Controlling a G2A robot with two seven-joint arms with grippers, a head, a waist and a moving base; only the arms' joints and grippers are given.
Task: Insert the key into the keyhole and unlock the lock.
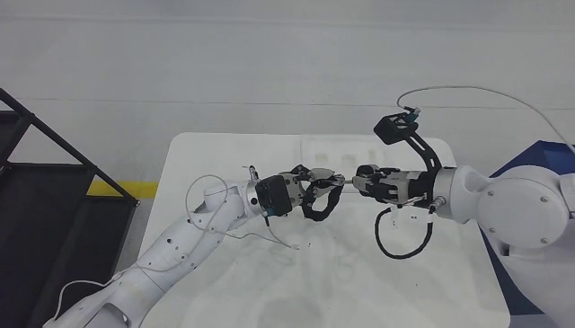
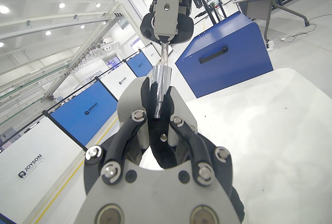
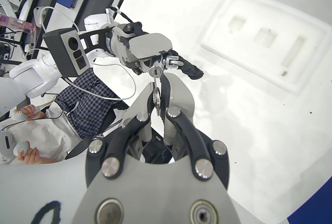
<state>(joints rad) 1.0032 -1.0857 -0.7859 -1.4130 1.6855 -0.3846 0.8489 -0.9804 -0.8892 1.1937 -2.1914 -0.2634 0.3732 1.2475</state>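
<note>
The left gripper [image 2: 158, 95] is clamping the lock [image 2: 161, 79] between its pads. Straight ahead of it, the right gripper [image 2: 166, 37] is holding the key [image 2: 164, 55], whose blade is touching the lock's far end. The bench [image 2: 259, 131] is lying beneath the left gripper.

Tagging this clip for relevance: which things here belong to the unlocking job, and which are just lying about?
In the job: lock, held by the left gripper; key, held by the right gripper, blade at the keyhole.
Lying about: white foam tray on the table.
</note>
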